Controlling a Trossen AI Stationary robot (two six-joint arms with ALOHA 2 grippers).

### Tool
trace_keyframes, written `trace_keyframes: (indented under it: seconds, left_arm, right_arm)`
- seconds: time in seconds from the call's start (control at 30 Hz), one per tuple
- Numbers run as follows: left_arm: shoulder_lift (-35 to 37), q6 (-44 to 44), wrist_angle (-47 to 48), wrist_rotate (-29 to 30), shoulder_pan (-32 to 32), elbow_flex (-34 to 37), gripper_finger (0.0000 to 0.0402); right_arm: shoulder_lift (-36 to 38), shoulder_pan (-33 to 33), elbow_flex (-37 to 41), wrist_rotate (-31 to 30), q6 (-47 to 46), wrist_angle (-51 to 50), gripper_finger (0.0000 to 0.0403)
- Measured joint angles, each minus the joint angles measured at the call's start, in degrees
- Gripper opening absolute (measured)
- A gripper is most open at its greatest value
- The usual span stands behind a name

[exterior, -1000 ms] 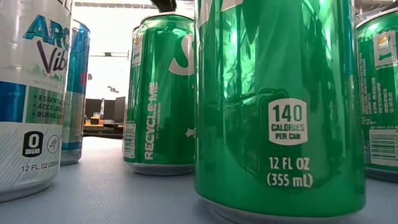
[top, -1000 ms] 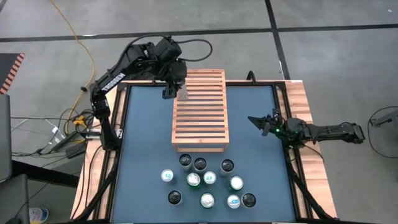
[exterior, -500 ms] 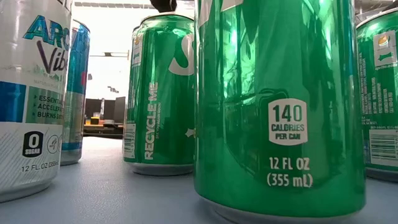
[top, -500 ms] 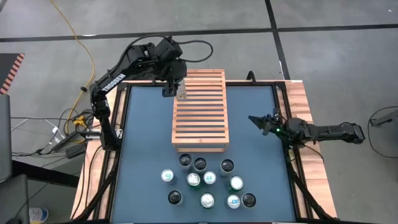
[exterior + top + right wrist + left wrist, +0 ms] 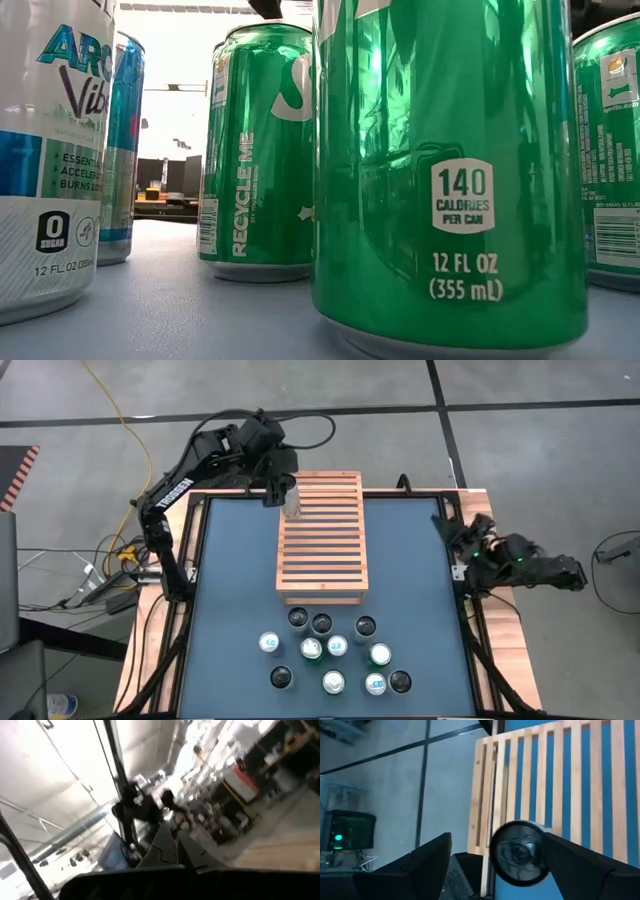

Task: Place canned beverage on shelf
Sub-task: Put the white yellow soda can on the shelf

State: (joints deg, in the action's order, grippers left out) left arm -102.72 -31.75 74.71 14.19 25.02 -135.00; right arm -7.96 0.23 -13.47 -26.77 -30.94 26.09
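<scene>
labels read: the nearest green can (image 5: 450, 170) says "140 calories per can" and "12 fl oz (355 ml)"; the green can behind it (image 5: 258, 150) says "recycle me"; the white can (image 5: 50, 150) beside them shows "0 sugar" and "12 fl oz". my left arm carries white lettering, too small for me to read.
canned beverage (image 5: 292, 510): upright, long axis vertical, top facing up, standing on the shelf near its far left corner, just in front of my left end effector (image 5: 278, 488).
shelf (image 5: 322, 540): light wooden slats running crosswise, long axis leading away from the can cluster (image 5: 333, 650) towards my left end effector.
left end effector: fingers (image 5: 427, 865) spread wide on either side of the can's top (image 5: 519, 852), not touching it.
right end effector (image 5: 452, 532): fingers pressed together, holding nothing, over the desk's right edge, well apart from the shelf.
surface: blue desk (image 5: 235, 590) with a wooden border.
room: grey floor with dark seams, a yellow cable (image 5: 125, 430) beyond my left arm.
</scene>
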Motion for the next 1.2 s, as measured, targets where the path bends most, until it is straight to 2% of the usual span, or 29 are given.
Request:
trace_keyframes:
  seconds: [0.17,0.27,0.4,0.6,0.7,0.8,1.0,1.1,1.2]
  left_arm:
    - [3.41,3.64,-4.48,-2.25,-0.8,0.0,0.0296]
    - [6.23,6.62,-4.0,-3.55,-0.85,0.0,0.0296]
    - [9.53,11.58,-3.48,-4.74,-0.82,0.0,0.0296]
    - [12.84,15.79,-1.39,-9.24,-0.85,-0.02,0.0296]
    - [13.8,16.91,2.51,-7.52,-0.85,0.0,0.0296]
    - [14.3,18.46,5.56,-4.92,-0.85,0.0,0.0296]
    - [14.3,18.41,6.51,-4.41,-0.87,0.0,0.0296]
    - [14.28,16.73,7.35,-4.47,-0.81,0.0,0.0296]
    - [14.29,16.42,7.75,-5.04,-0.44,0.0,0.0296]
  right_arm:
    - [-3.59,0.0,-6.52,-6.49,1.05,-0.3,0.0]
    - [-6.35,-0.02,-9.52,-9.58,3.52,-0.63,0.0]
    - [-9.39,-0.04,-12.75,-9.46,14.47,-4.13,0.0]
    - [-16.44,-0.03,-19.12,-8.96,19.42,-10.38,0.0013]
    - [-22.11,0.04,-24.73,-8.67,20.97,-20.02,0.0053]
    - [-29.34,-0.69,-31.03,-7.86,22.8,-26.94,0.0115]
    - [-44.18,-4.96,-43.66,-6.54,30.12,-28.57,0.0263]
    - [-50.78,-8.95,-49.8,0.19,32.61,-29.95,0.031]
    - [-58.08,-13.57,-55.16,9.91,32.94,-30.19,0.0332]
